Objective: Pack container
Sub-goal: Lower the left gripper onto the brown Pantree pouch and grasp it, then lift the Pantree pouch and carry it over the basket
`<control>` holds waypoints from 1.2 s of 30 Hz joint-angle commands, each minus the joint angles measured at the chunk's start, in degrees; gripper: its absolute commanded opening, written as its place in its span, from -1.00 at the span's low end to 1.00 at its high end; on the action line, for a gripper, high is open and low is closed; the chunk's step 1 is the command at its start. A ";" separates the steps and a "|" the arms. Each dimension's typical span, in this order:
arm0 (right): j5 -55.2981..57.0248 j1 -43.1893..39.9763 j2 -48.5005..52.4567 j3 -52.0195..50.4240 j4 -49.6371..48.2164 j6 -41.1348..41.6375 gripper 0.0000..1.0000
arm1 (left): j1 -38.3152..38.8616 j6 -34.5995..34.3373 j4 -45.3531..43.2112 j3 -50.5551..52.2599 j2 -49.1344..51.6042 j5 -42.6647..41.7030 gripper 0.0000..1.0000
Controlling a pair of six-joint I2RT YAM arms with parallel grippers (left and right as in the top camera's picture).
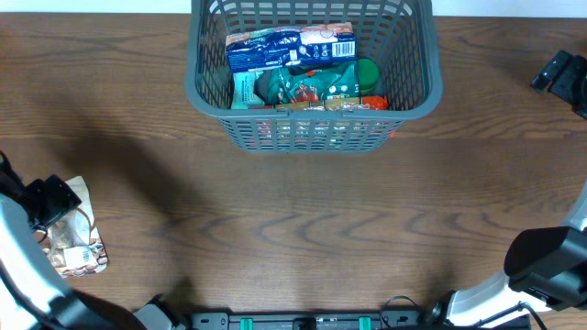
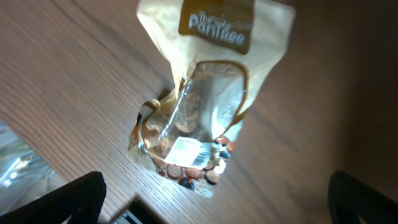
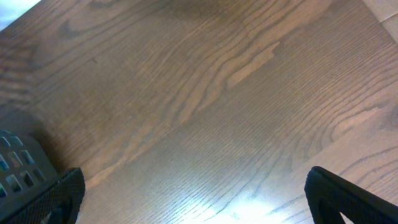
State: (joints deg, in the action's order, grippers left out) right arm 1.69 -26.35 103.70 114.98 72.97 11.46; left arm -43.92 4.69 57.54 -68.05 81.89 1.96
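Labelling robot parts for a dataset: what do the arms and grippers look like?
Both arms are white links with rounded black joints: left arm, right arm. The left gripper and right gripper have plain black, blocky fingers, blurred in the wrist views. No markings are legible.

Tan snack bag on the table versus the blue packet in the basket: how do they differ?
The tan snack bag lies on the table, outside the basket; the blue packet lies inside it. The bag has a clear window; the blue packet looks opaque. Both are soft pouches.
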 commanded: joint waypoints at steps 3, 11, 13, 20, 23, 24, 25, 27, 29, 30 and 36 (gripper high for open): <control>-0.07 -0.20 0.35 -0.39 -0.15 -0.83 0.99 | -1.22 5.88 -1.53 0.20 8.90 0.00 0.97; -0.07 -0.20 0.35 -0.39 -0.39 -0.83 0.99 | -1.22 9.03 -6.14 0.24 19.96 -0.02 0.97; -0.04 -0.20 0.35 -0.39 -0.42 -0.83 0.98 | -1.22 10.21 -7.45 0.24 22.23 0.00 0.97; -0.04 -0.20 0.35 -0.39 -1.86 -0.83 0.99 | -1.22 11.41 -11.93 0.24 28.06 -0.04 0.98; -0.04 -0.17 0.35 -0.39 -2.25 -0.83 0.99 | -1.22 11.61 -12.46 0.24 30.05 -0.81 0.79; -0.04 -0.20 0.35 -0.39 -2.36 -0.83 0.99 | -1.22 12.11 -12.46 0.24 30.53 -2.36 0.59; -0.04 -0.20 0.35 -0.39 -2.40 -0.83 0.99 | -1.22 12.44 -12.46 0.24 30.95 -3.58 0.37; -0.04 -0.20 0.35 -0.39 -2.51 -0.85 0.99 | -1.22 12.39 -12.46 0.24 31.52 -5.29 0.05; -0.02 -0.20 0.35 -0.39 -2.51 -0.85 0.99 | -1.22 12.41 -12.02 0.24 31.58 -6.82 -0.26; -0.02 -0.20 0.35 -0.39 -2.51 -0.87 0.98 | -1.22 12.39 -11.67 0.24 31.58 -7.41 -0.35; -0.02 -0.20 0.35 -0.39 -2.73 -0.98 0.98 | -1.09 7.48 -9.66 -0.72 31.01 -16.41 -0.79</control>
State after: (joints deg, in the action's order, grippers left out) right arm 1.69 -26.35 103.70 114.98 70.43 11.44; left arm -45.04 14.85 46.98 -68.38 110.50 -7.75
